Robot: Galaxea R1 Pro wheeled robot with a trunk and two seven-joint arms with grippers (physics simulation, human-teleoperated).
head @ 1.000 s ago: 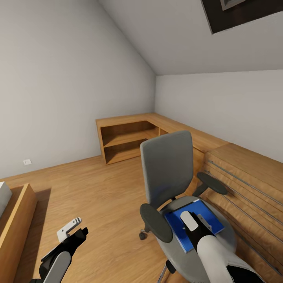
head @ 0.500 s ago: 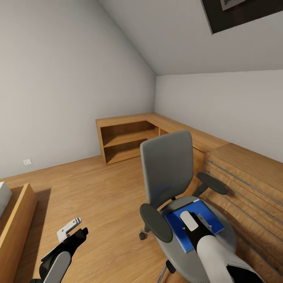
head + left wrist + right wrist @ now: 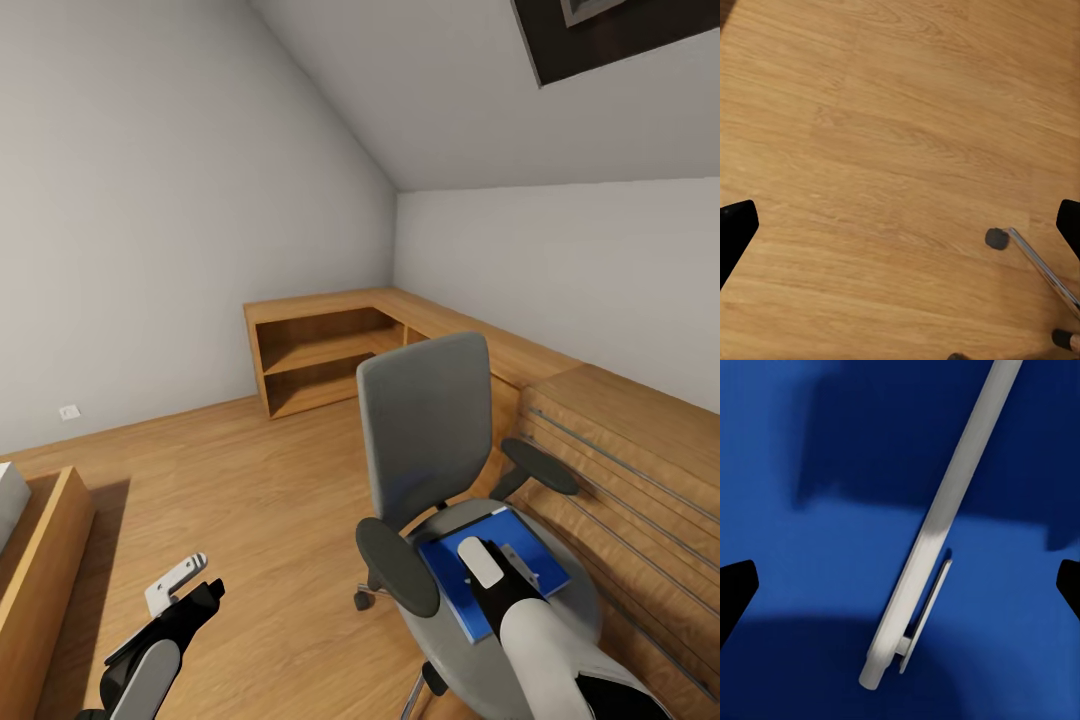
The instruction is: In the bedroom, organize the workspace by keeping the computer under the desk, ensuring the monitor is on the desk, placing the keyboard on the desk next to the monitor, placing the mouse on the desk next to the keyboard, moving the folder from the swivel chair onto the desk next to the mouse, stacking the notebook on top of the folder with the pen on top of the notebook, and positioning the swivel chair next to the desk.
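My right jaws (image 3: 497,568) hang spread wide just above the flat bright-blue rectangular folder (image 3: 492,577), which lies on the seat of the grey upholstered swivel chair (image 3: 428,440) with black armrests; through the right wrist camera I see both dark fingertips (image 3: 735,589) at the edges of the picture with the folder's blue face (image 3: 832,585) between them, and the thin white pen (image 3: 937,529) with its clip lying slantwise on that face, midway between the jaws and touched by neither. My left jaws (image 3: 185,585) are lower and well apart from the chair, over the bare light wooden plank floor (image 3: 240,500); the left wrist camera shows their dark fingertips (image 3: 733,229) spread far apart with nothing between them but floorboards (image 3: 885,150), and off to one side a black caster (image 3: 997,238) on a chrome leg of the chair's base. Just beside the chair, past my right arm, stands a light wooden chest (image 3: 640,480) with long bar handles. Farther off, in the corner under the sloping ceiling, an open wooden shelf unit (image 3: 320,360) runs along the grey walls.
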